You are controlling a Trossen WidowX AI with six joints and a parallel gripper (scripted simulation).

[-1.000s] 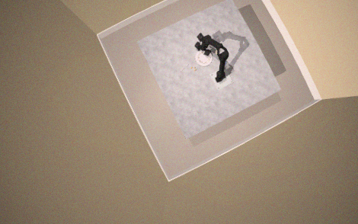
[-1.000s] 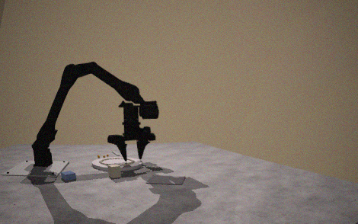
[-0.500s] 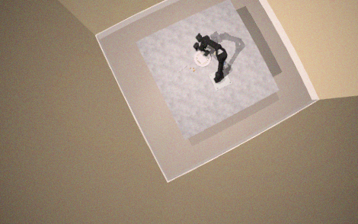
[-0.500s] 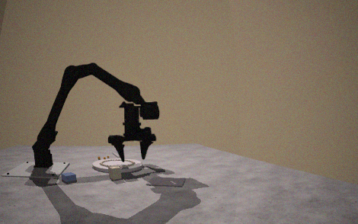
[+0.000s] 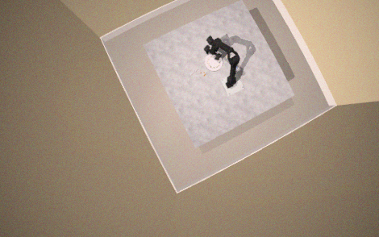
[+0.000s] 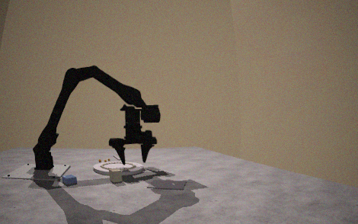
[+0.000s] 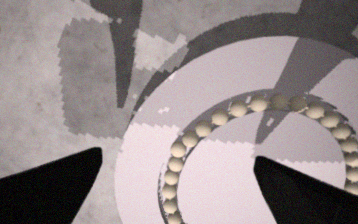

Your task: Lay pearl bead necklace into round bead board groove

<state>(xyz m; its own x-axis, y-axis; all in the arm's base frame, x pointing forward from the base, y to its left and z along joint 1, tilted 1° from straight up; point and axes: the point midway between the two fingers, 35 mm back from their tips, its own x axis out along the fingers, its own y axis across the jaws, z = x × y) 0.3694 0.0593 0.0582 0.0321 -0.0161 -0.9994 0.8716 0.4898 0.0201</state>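
Observation:
The round white bead board (image 7: 150, 165) (image 6: 100, 170) (image 5: 211, 67) lies on the grey table. The pearl bead necklace (image 7: 202, 128) (image 6: 118, 164) lies in the board's ring groove, curving from the lower middle up to the right edge in the wrist view. My gripper (image 7: 179, 159) (image 6: 133, 154) (image 5: 211, 49) is open wide and empty. It hangs just above the board, one finger on each side of the strand, touching no bead.
A small blue block (image 6: 69, 180) and a cream cube (image 6: 116, 175) stand in front of the board. Small orange bits (image 6: 103, 160) (image 5: 202, 73) lie beside it. A flat grey sheet (image 6: 167, 184) lies to the right. The arm's base plate (image 6: 23, 172) (image 5: 235, 89) is at the left.

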